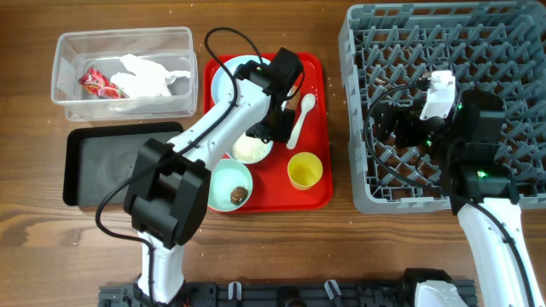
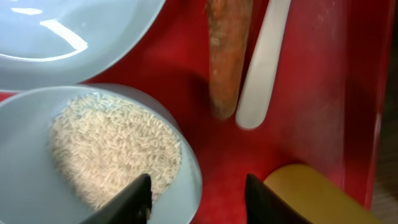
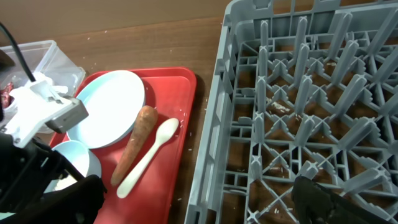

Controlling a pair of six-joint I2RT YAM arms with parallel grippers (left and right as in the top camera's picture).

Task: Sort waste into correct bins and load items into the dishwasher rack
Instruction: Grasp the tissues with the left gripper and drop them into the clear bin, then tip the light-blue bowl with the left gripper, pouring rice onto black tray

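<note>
My left gripper is open and empty, low over the red tray, its fingers straddling the rim of the light blue bowl of white rice. The orange-brown carrot and white spoon lie just ahead of it, and the yellow cup is at its right. The light blue plate is at the tray's back. A second bowl holds the brown lump. The napkin and red wrapper lie in the clear tub. My right gripper is open and empty over the grey rack.
The black tray lies left of the red tray, below the clear tub. Loose rice grains lie scattered on the wood between the red tray and the rack and under the rack's grid. My left arm hides part of the carrot in the overhead view.
</note>
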